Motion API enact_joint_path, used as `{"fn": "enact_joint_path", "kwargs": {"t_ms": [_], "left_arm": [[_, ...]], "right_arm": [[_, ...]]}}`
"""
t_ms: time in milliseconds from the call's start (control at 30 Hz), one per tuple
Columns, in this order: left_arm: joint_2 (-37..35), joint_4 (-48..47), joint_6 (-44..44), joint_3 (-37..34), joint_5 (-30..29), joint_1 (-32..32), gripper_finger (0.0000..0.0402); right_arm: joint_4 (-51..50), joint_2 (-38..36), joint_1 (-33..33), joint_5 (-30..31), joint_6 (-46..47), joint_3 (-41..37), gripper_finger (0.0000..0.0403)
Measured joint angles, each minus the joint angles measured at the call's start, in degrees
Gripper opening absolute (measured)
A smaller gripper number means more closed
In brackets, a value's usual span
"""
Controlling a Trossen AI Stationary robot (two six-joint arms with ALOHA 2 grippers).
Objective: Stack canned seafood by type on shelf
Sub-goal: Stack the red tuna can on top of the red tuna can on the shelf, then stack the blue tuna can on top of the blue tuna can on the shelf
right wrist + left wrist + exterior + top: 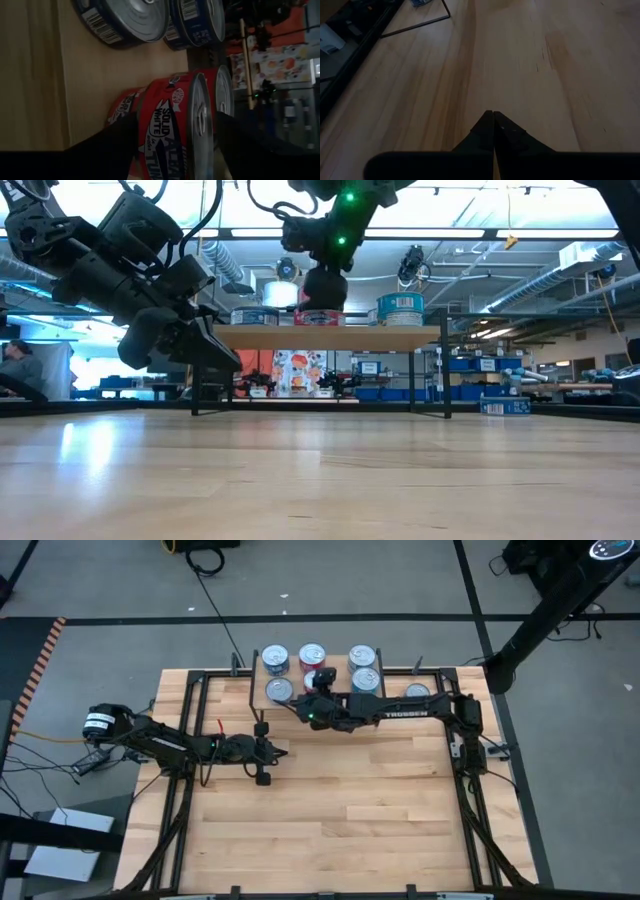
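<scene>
The shelf [337, 660] stands at the table's far edge and carries several tins of canned seafood: blue ones [274, 658], teal ones [363, 668] and red ones [312, 655]. My right gripper [175, 150] is open at the shelf's near edge, its fingers on either side of a red tin [167, 132]. That tin sits upright, seemingly atop another red tin [124, 107]. Two blue tins [125, 20] rest on the plank [45, 75] beyond. My left gripper [493, 114] is shut and holds nothing, low over the table's left-middle [275, 749]. My right gripper's open fingers [117, 142] flank the red tin, one beside its silver top [202, 125] and one by its underside. They come slanting down from the table's near side. Whether either finger touches the tin, I cannot tell.
A lone tin [416, 692] sits on the table just past the shelf's right end. A black metal frame [470, 770] runs around the wooden tabletop. The near half of the table [340, 820] is bare wood.
</scene>
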Motion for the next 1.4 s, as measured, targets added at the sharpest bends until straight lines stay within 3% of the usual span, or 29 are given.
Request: {"fn": "enact_joint_path", "kwargs": {"t_ms": [333,700,1033,1400], "left_arm": [[0.0,-0.5,0.0,0.0,0.0,0.0,0.0005],[0.0,-0.5,0.0,0.0,0.0,0.0,0.0005],[0.0,-0.5,0.0,0.0,0.0,0.0,0.0006],[0.0,-0.4,-1.1,0.0,-0.9,0.0,0.0006]], "right_arm": [[-2.8,-1.8,-1.8,-4.3,8.1,0.0,0.0268],[-6.1,-4.2,-4.8,-14.5,18.9,0.0,0.0267],[-5.7,-4.8,-5.1,-14.8,19.9,0.0,0.0235],[-8.0,-13.0,-0.3,-14.6,22.5,0.0,0.0221]]}}
